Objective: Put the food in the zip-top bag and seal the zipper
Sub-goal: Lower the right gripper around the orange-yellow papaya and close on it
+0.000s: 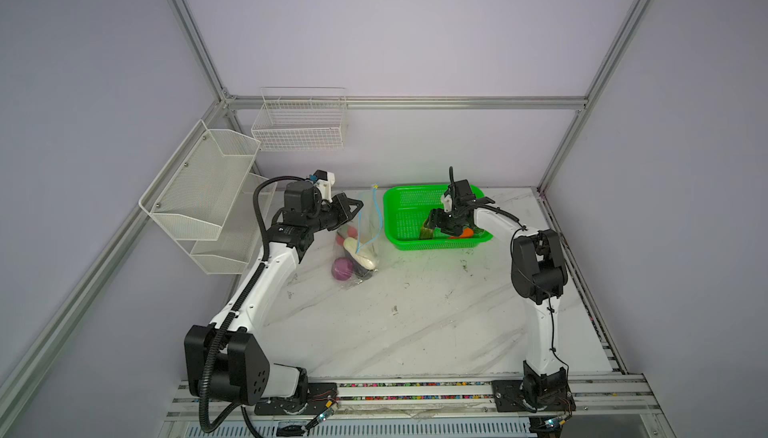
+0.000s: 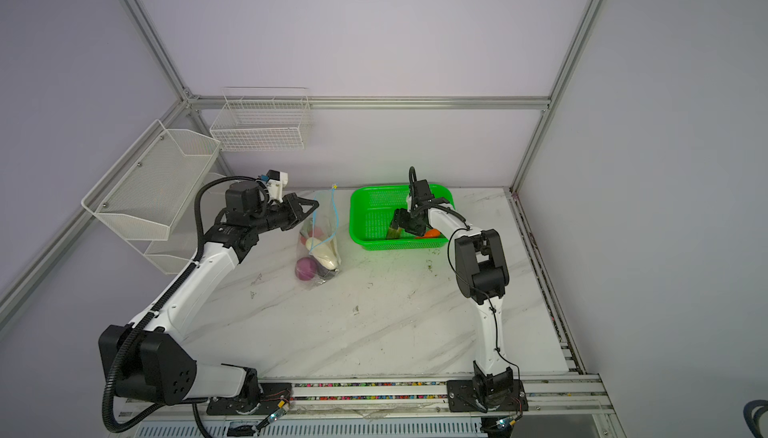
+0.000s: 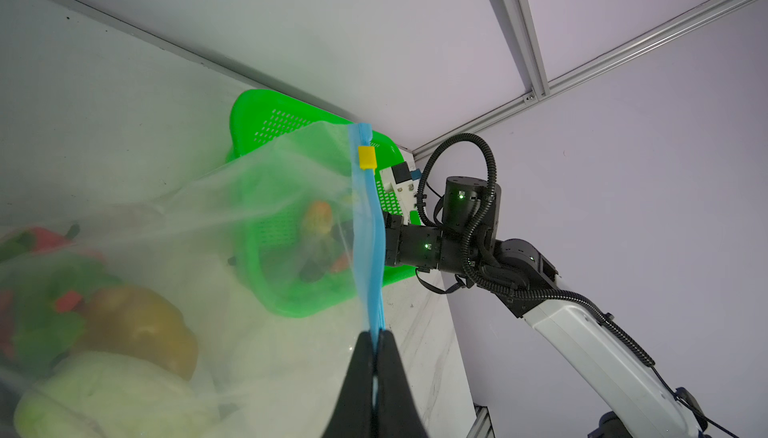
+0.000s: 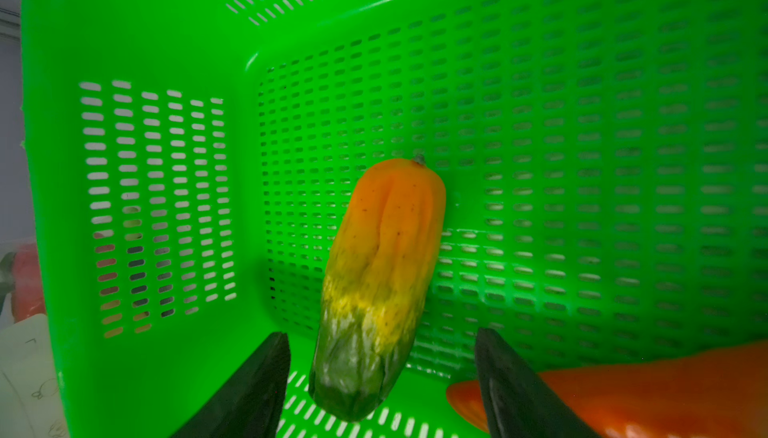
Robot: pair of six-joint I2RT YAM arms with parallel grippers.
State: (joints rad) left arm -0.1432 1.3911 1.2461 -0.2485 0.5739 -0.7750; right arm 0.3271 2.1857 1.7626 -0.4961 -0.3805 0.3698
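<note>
Lavender-walled cell, aluminium frame, white marble-pattern tabletop. Status from where I stand:

- Clear crinkly zip-top bag is toward the far edge of the surface, left of the middle. Loaded end looks to be resting on the surface, mouth end held up.
- Left gripper is clamped tight on the light blue zipper strip, well apart from the small yellow slider tab at the strip's other end. In both top views the strip bows apart, so I read the mouth as unzipped.
- Already bagged: round purple onion, white oblong piece, yellow-brown potato, leafy greens, red pepper. A dark lump under the white piece may be the eggplant, can't confirm.
- Bright green perforated plastic basket is at the far edge, right of the middle, just beside the bag.
- I can see two pieces in it. One is an oblong vegetable shading from orange through yellow to green, probably the papaya. The other is an orange carrot just beside it.
- Right gripper is down inside the basket. Its fingers are spread wide either side of the oblong vegetable, with a gap showing on both sides, so no grip yet.

My read: loading is mostly done. Left to do: close on the oblong vegetable and carry it to the bag mouth, repeat for the carrot, then run the slider along the strip. Sealing not started.
</note>
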